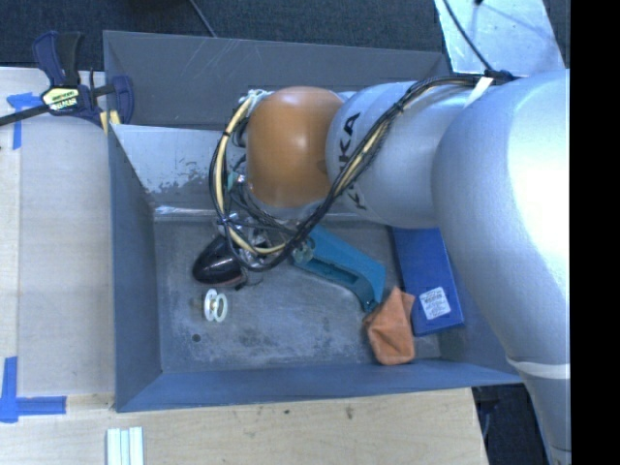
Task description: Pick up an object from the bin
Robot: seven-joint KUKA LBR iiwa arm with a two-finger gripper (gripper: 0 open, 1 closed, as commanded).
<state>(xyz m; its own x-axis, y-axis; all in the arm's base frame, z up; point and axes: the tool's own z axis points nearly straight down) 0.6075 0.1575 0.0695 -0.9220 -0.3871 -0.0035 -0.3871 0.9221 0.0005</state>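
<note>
The pincer (236,248) hangs low in the bin (132,289), under the arm's orange cover (284,145) and a tangle of cables (225,177), toward ten o'clock from the middle of the floor. Cover and cables hide its tips, so I cannot tell whether it stands apart or together, nor whether it grips anything.

At its eight o'clock, touching it or very nearly, lies a black lump (214,263), rounded, glossy and tapering to one end. By its place, that looks the likeliest thing to be picked. Near the lump, at its six o'clock, is a small white ring (215,306). A teal handle (345,267) runs off from the pincer toward four o'clock, its near end just beside the cables. Well apart, at the bin's four o'clock, sit a blue box (427,281) and an orange rag (391,329) that touches it.

I take the step in hand to be settling on the lump. To do it well, centre the pincer over the lump's fullest part, not the tapered end, and set it across the narrow width. A smooth round shell will probably squirt sideways under an off-centre squeeze. Keep clear of the teal handle, so that it is not caught up too. Then lift straight up, and swing away only once the lump is seen to rise with the pincer.
</note>
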